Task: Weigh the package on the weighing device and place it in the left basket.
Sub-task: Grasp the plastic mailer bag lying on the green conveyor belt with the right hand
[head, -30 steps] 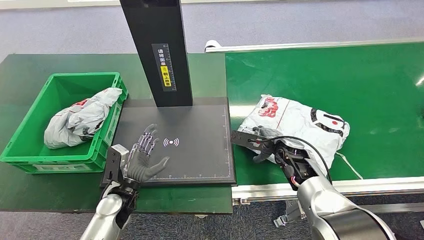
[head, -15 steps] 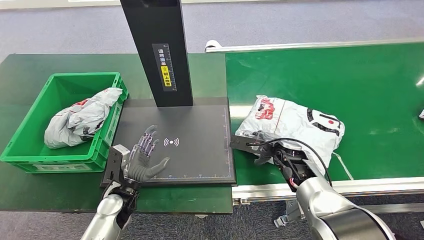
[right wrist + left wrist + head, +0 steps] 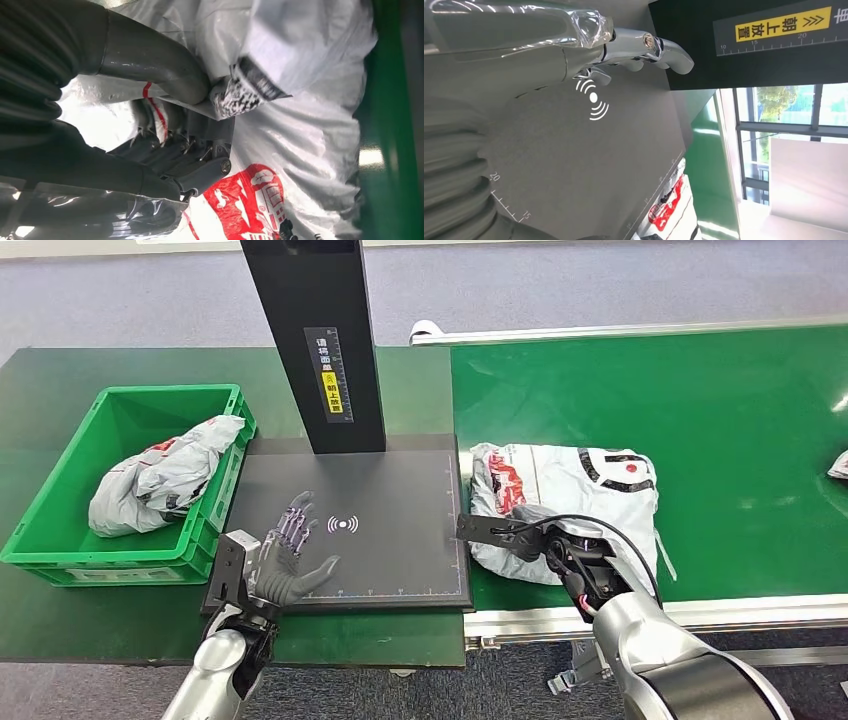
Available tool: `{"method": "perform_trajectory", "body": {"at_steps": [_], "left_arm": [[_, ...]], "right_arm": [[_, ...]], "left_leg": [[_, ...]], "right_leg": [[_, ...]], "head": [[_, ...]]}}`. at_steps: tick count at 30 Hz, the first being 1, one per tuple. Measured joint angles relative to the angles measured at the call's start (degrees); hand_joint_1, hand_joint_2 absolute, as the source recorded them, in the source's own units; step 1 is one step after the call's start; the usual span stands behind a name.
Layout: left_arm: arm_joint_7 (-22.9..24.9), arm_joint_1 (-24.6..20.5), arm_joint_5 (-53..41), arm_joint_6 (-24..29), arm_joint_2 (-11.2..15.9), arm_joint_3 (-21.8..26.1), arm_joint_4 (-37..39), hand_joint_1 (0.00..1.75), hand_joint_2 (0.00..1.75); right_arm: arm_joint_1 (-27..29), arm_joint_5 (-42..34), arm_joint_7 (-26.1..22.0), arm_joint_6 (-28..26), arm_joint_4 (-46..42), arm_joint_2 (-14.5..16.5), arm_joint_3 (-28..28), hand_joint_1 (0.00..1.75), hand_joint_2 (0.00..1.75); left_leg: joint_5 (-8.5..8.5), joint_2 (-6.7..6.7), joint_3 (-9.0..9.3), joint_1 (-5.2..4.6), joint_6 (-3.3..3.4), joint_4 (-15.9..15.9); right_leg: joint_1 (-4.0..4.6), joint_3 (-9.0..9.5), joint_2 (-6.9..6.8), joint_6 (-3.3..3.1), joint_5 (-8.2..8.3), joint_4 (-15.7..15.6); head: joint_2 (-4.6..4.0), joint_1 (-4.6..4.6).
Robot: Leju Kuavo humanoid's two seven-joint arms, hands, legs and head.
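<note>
Package (image 3: 570, 495) lies on the green belt (image 3: 740, 420) — right hand (image 3: 530, 538) grips its near edge. Left hand (image 3: 285, 558) hovers above the scale plate (image 3: 390, 490), fingers spread, holding nothing.

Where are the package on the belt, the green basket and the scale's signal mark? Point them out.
package (image 3: 580, 480), head view, on its grey upper face.
green basket (image 3: 25, 530), head view, on its left rim.
signal mark (image 3: 342, 525), head view, on the white symbol's centre.

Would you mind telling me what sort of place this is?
Probably a parcel-sorting station: a green conveyor belt carrying a package, a black weighing device, and a green basket already holding a bagged parcel.
</note>
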Motion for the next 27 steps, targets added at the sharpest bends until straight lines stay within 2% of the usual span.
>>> {"method": "perform_trajectory", "body": {"at_steps": [16, 21, 23, 27], "left_arm": [[0.3, 0.0, -0.1, -0.4, 0.0, 0.0, 0.0, 0.0, 1.75], [0.3, 0.0, -0.2, -0.4, 0.0, 0.0, 0.0, 0.0, 1.75], [0.3, 0.2, -0.2, -0.4, 0.0, 0.0, -0.2, 0.0, 1.75], [-0.3, 2.2, -0.1, 0.5, 0.1, 0.4, -2.7, 0.0, 1.75]], "right_arm": [[0.0, -0.6, 0.0, 0.1, 0.0, -0.1, 0.5, 1.75, 1.75], [0.0, -1.3, -2.1, -0.7, 0.0, -0.2, 0.8, 1.75, 1.75], [0.0, -2.2, -4.5, -3.8, -0.1, -0.2, 0.9, 1.75, 1.75], [0.2, -8.6, -11.6, -17.3, -2.6, 0.3, -0.2, 1.75, 1.75]], "left_leg": [[0.0, 0.0, 0.0, 0.0, 0.0, 0.0], [0.0, 0.0, 0.0, 0.0, 0.0, 0.0], [0.0, 0.01, -0.01, 0.0, 0.0, 0.0], [0.0, 0.06, -0.01, 0.0, 0.0, 0.0]], "right_leg": [[0.0, 0.0, 0.0, 0.0, 0.0, 0.0], [0.0, 0.01, 0.0, 0.0, 0.0, 0.0], [0.0, 0.01, 0.0, 0.0, 0.0, 0.0], [0.0, -0.03, 0.02, 0.0, 0.0, 0.0]], "head": [[0.0, 0.0], [0.01, 0.0], [0.01, 0.0], [0.01, 0.0]]}}
